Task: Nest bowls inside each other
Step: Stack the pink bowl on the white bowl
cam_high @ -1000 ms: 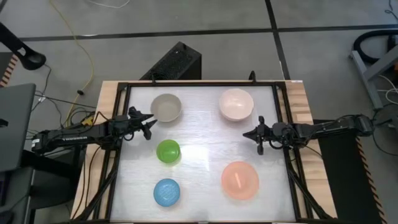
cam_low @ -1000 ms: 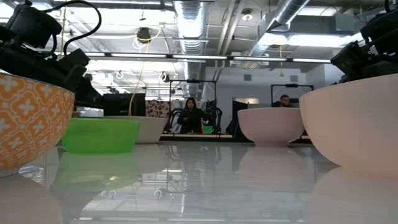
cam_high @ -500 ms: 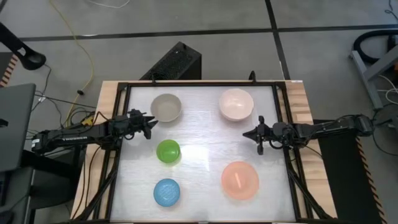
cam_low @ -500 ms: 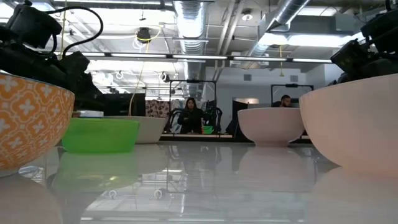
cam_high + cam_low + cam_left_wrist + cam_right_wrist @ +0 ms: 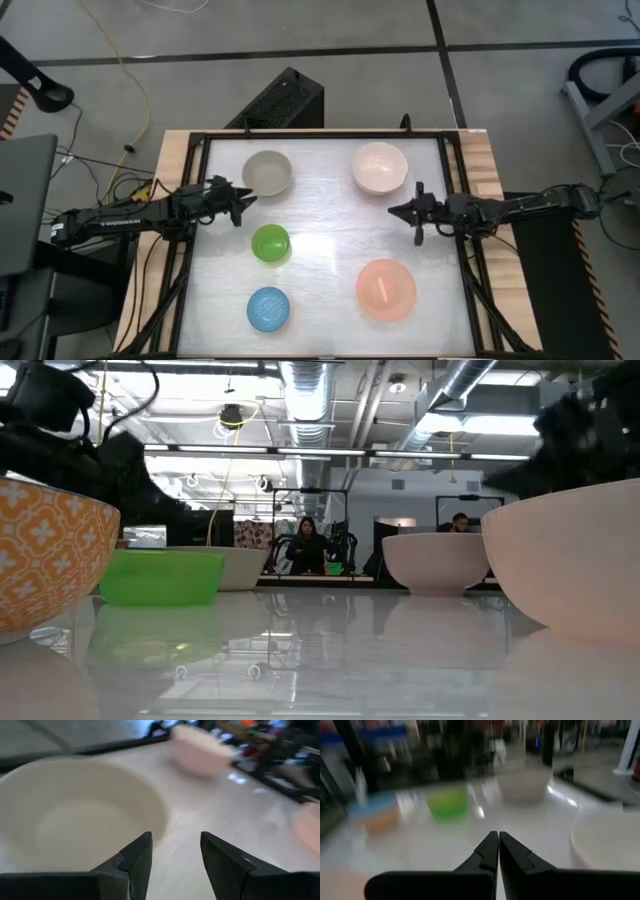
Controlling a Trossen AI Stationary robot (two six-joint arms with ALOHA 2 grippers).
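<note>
Five bowls stand apart on their bases on the white table: grey-beige (image 5: 267, 172) far left, cream-white (image 5: 380, 167) far right, green (image 5: 270, 243) in the middle left, light blue (image 5: 268, 309) near left, salmon-pink (image 5: 386, 290) near right. My left gripper (image 5: 246, 203) hovers open at the table's left side, just near of the grey-beige bowl (image 5: 75, 820), with nothing between its fingers. My right gripper (image 5: 392, 211) hovers shut at the right side, near of the cream-white bowl (image 5: 605, 840).
A black frame (image 5: 320, 133) runs around the table top, with wooden edges (image 5: 482, 160) outside it. The middle strip of the table between the two columns of bowls is bare. The blue bowl's outside is orange-patterned (image 5: 45, 560). People sit in the room beyond (image 5: 305, 545).
Both grippers have turned at the wrist while staying where they were: the left has rolled about its own line, the right has tipped up a little and risen slightly. No bowl has moved.
</note>
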